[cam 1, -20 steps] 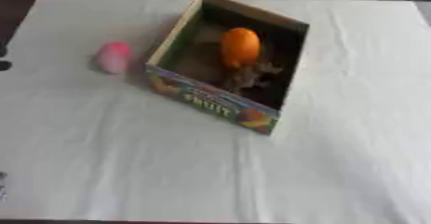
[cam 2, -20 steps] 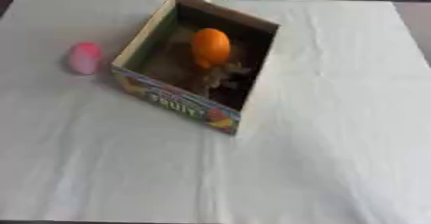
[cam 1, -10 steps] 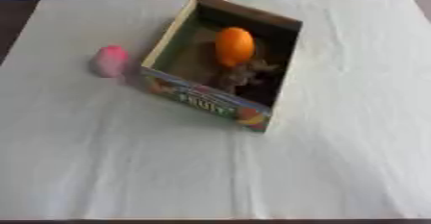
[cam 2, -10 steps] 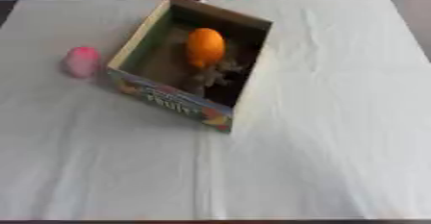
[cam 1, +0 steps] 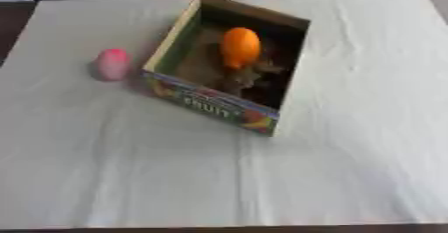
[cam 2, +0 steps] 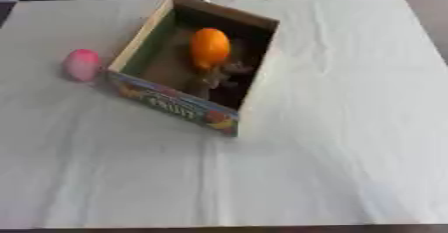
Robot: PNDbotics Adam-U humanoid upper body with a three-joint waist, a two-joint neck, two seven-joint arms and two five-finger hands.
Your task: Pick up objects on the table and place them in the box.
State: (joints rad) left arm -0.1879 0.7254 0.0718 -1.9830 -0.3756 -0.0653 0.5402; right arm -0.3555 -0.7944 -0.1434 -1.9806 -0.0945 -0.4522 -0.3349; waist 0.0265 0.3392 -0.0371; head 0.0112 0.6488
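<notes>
Neither of my hands shows in either eye view, so I cannot tell how their fingers stand. Over the last second the whole picture has slid a little, which I read as the head tilting, not the things moving. The cardboard box sits skewed on the cloth-covered counter, with the orange object already inside, beside something darker I can't make out. The pink object lies on the counter just beside the box's left wall. By my judgement that one remains to pick up.
</notes>
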